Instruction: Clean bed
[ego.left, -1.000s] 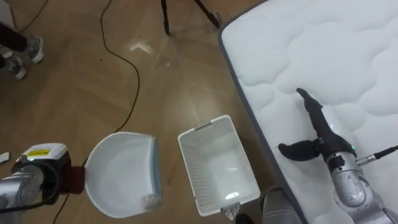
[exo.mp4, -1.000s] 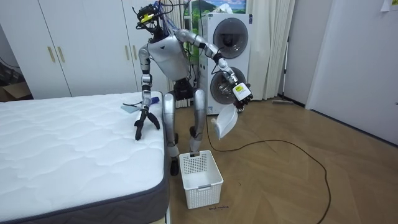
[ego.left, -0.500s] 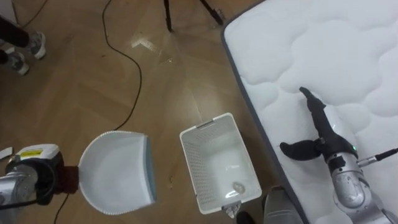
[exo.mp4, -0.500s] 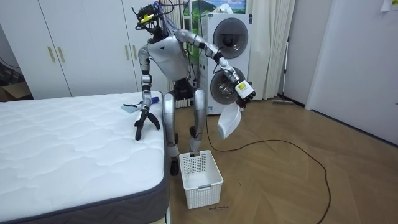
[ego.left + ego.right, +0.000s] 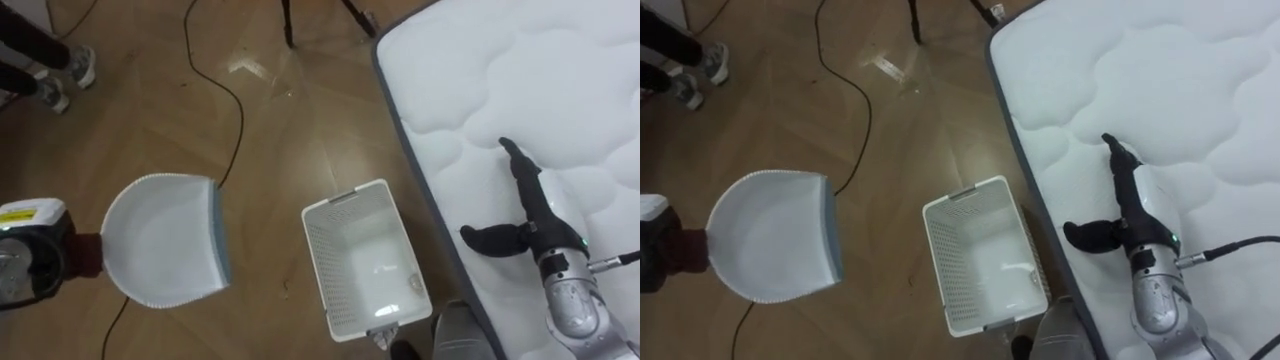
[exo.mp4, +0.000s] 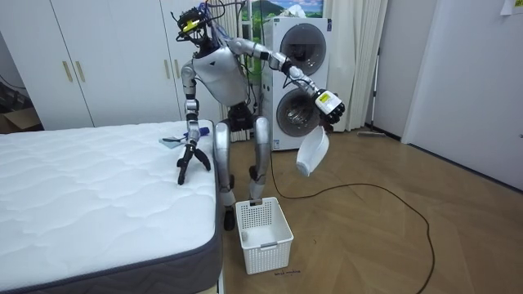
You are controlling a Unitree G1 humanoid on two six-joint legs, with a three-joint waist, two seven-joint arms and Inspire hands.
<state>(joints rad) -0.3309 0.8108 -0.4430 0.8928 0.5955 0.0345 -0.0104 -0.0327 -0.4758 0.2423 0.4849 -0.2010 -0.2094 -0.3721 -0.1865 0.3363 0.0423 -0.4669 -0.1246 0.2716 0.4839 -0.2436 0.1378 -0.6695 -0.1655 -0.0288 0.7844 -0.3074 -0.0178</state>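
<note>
Wood floor (image 5: pixel 280 130) is laid through the room, and white cupboard doors (image 6: pixel 98 65) and two stacked washing machines (image 6: pixel 298 73) are seen along the far wall. To the robot's right the bed (image 5: pixel 470 70) is placed, a bare white quilted mattress with a grey side, and the robot is stood at its corner. The right robot hand (image 5: pixel 535 228) is rested on the mattress, fingers straight and thumb spread wide.

On the floor just beside the bed's edge a white basket (image 5: pixel 320 265) is set. The left robot hand (image 5: pixel 22 272), partly cut off by the picture's edge, is closed round the handle of a white dustpan (image 5: pixel 160 240) with a blue-grey lip. The dustpan is held over the floor, well apart from the basket; in the room view it is seen hanging below the hand, lower than the robot's chest.

Print on the tag at the hand's back cannot be read. A small blue thing (image 6: pixel 172 140) on the bed near the right robot hand cannot be made out. A person (image 5: pixel 60 75), seen as lower legs and shoes alone, and dark stand legs (image 5: pixel 290 25) are cut off at the top edge.
</note>
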